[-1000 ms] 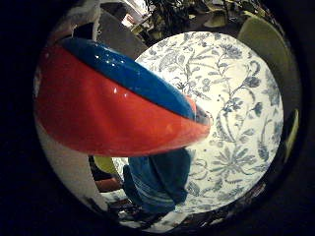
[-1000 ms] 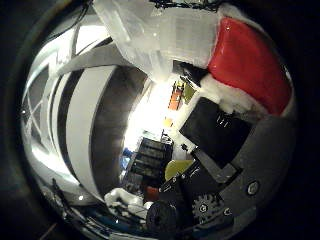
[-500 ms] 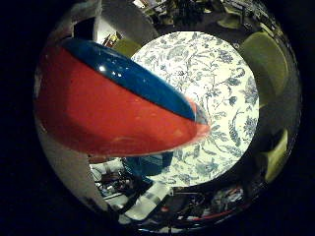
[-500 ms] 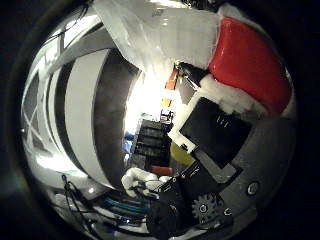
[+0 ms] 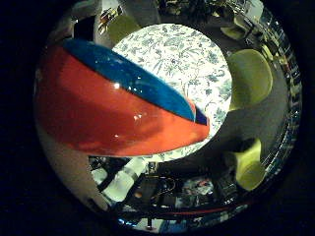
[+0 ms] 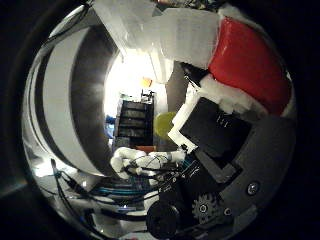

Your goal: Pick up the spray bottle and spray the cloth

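White and black finger parts of the hand point(image 6: 215, 135) fold over toward the palm in the thumb side view, and one finger wears a red pad trimmed in white. They look curled round something, though the contact itself is cut off at the edge of that view, so the grasp reads as closed on the spray bottle point(image 5: 113, 113) rather than spread.

From the little finger side, the bottle fills much of the view, so it sits right against the palm. Its body is glossy red-orange with a blue band running along one flank. Its long axis lies slantwise across the palm, and it tapers to a narrow end that points out over the round table point(image 5: 182, 64) with its blue floral cloth. The wider end is lost in the dark rim, and neither nozzle nor trigger can be made out.

Yellow-green chairs point(image 5: 248, 78) stand around the table, well away from the hand.
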Controlling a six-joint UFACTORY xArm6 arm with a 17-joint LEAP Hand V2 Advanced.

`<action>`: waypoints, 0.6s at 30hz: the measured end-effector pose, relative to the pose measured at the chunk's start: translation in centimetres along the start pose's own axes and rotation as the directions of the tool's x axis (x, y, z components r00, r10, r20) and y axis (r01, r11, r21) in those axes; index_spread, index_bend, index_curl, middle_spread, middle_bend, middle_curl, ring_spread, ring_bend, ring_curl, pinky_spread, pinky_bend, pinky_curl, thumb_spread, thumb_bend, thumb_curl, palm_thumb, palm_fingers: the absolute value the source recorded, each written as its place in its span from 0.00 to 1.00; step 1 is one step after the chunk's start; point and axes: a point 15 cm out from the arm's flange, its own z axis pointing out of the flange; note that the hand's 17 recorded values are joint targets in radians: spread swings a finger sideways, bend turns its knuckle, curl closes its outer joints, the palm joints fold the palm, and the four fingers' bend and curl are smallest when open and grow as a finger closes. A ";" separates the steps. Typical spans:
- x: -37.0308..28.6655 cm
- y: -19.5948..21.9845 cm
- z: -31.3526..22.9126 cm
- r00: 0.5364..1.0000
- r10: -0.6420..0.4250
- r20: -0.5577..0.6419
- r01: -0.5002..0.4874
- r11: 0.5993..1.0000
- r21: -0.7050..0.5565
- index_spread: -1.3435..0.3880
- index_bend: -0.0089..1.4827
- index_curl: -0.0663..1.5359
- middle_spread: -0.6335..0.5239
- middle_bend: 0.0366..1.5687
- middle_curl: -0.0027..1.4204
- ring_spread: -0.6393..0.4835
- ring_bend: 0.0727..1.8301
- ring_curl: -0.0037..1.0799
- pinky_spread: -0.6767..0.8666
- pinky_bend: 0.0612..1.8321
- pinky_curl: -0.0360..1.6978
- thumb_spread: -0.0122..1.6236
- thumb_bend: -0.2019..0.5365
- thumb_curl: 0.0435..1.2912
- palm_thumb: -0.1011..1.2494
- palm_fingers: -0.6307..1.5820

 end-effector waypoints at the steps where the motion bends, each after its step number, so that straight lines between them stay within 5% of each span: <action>1: -0.6 0.1 0.1 0.999 -0.017 -0.034 0.017 1.000 -0.024 0.68 0.83 0.45 0.49 0.87 0.42 0.42 0.78 0.59 0.29 0.53 0.78 0.55 0.25 0.57 0.84 0.82; 9: -3.8 0.6 3.7 0.964 -0.104 -0.243 0.061 0.982 -0.179 0.68 0.83 0.45 0.49 0.87 0.42 0.42 0.78 0.59 0.29 0.53 0.78 0.56 0.25 0.58 0.83 0.82; 18: -4.7 0.6 10.0 0.853 -0.197 -0.483 0.069 0.960 -0.270 0.68 0.83 0.45 0.49 0.87 0.42 0.42 0.78 0.60 0.29 0.53 0.78 0.58 0.25 0.57 0.82 0.82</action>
